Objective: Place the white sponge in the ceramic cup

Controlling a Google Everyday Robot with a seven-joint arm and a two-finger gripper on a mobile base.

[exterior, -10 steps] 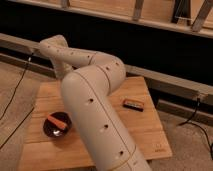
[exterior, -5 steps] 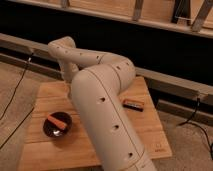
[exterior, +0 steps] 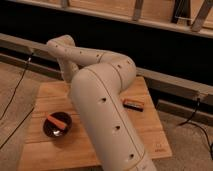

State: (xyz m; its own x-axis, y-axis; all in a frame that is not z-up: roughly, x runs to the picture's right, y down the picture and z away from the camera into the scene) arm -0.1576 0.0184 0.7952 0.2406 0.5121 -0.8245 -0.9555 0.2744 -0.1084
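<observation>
Reaching over the far side of the wooden counter [exterior: 150, 125], the arm [exterior: 100, 100] hides its gripper behind its own links; gripper state cannot be told. White sponge not visible, so probably grasp or carry phase. Ceramic cup [exterior: 50, 131], dark and glossy, sits front-left holding an orange stick [exterior: 57, 121]. Next: bring the sponge above the cup.

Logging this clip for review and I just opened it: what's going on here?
A one-armed robot's arm is bent over a wooden table, hiding much of it. Its tool is behind the arm's links and cannot be seen, so what it holds, if anything, is unclear. The ceramic cup sits at the table's near left with an orange stick lying across it. A small black-and-orange bar lies to the right of the arm. The white sponge is not visible.
</observation>
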